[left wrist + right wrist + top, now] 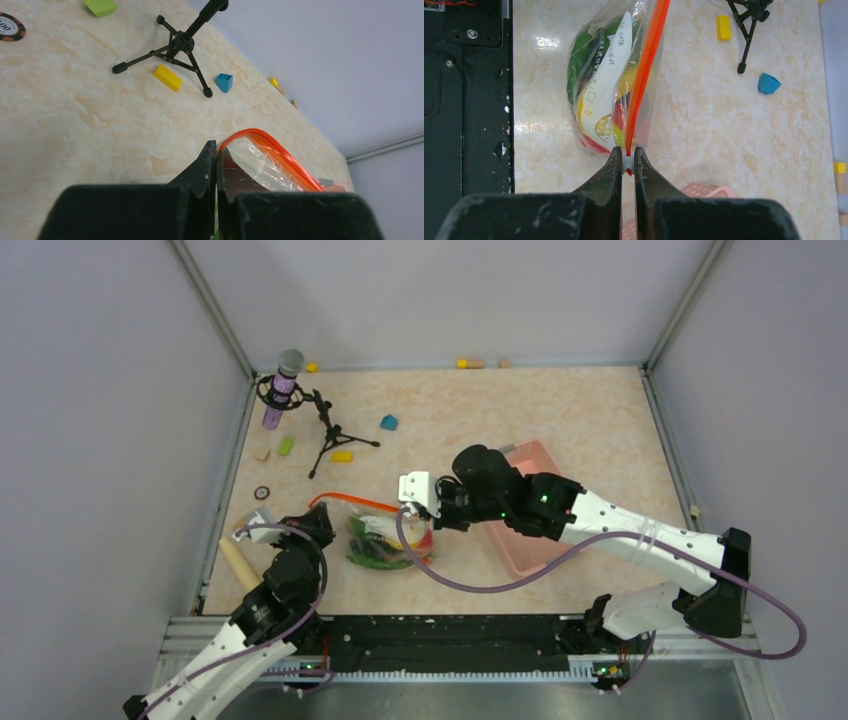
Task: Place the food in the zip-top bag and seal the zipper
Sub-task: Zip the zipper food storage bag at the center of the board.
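I'm clamping right end effector [627, 152] on the slider tab [627, 162], left end effector [216, 148] on the zipper [648, 65], opposite end. Zip-top bag [596, 75] is probably handling limp, slippery.

Lighting bright, even and diffuse, from overhead. Shadows faint and soft beneath the tripod stand [329, 429]. Right wrist view: white glare patches on the desk [544, 42] at 10 o'clock, sheen across the zip-top bag [599, 65]. Left wrist view: left gripper [216, 150] body at 6 o'clock blurred. Overhead view sharp.
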Robot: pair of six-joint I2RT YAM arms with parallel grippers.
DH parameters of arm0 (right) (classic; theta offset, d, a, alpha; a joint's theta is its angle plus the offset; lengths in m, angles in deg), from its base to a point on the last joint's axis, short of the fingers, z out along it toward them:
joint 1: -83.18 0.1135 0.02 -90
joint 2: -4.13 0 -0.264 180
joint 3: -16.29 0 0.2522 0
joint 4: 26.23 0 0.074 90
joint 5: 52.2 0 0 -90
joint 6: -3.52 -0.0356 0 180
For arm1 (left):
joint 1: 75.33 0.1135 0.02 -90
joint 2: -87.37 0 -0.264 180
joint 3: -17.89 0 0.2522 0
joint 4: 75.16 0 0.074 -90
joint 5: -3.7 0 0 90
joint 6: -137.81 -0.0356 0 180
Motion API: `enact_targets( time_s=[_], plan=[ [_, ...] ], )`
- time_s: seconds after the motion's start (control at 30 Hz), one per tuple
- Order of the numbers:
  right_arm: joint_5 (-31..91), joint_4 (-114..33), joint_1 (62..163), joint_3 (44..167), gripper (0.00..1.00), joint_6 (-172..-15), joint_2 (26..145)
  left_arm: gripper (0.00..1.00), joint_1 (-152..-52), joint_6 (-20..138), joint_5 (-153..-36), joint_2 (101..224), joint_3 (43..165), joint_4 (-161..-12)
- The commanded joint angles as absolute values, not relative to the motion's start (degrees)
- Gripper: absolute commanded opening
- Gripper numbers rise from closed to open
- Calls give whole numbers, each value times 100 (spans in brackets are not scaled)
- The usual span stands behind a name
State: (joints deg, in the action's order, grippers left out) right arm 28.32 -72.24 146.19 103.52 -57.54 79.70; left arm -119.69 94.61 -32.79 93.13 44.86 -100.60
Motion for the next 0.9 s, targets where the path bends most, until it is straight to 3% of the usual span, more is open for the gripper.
enact_targets(
  time_s=[0.0,0.37,0.53,0.6,0.73,0.87],
  plan=[
    [2918,-7335,14635,10351,0,-5769,7716,0,-11901,9459,-2642,9302,4697,-10272],
    [2961,-7333,14631,10355,0,-5752,7771,0,-11901,9398,-2747,9308,4688,-10208],
    [2931,-7217,14635,10418,0,-5812,7895,0,-11902,8800,-3587,9368,4603,-9580],
    [3093,-7115,14635,10451,0,-5888,7992,13,-11901,8722,-3755,9444,4662,-9560],
    [3463,-6816,14631,10492,1,-6012,8214,49,-11903,8813,-3812,9597,4890,-9817],
    [4234,-6438,14636,10524,1,-6181,8464,63,-11901,8919,-3825,9649,5003,-9988]
  ],
)
